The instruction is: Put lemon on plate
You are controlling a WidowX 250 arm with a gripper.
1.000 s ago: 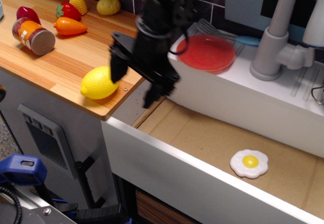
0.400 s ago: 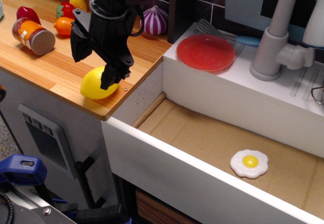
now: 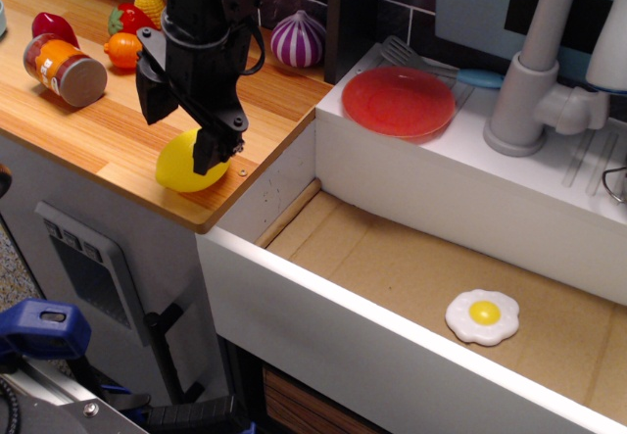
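One lemon [image 3: 184, 168] on the counter, one red plate [image 3: 398, 101] well apart; gripper [image 3: 179, 128] spread wide, holding nothing.

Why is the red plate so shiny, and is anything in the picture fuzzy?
In the observation.image view, the plate shows a pale sheen from overhead light on its glossy surface. The gripper is dark with little detail and hides the top of the lemon. The fried egg toy looks sharp; the blue thing at the bottom left looks soft.
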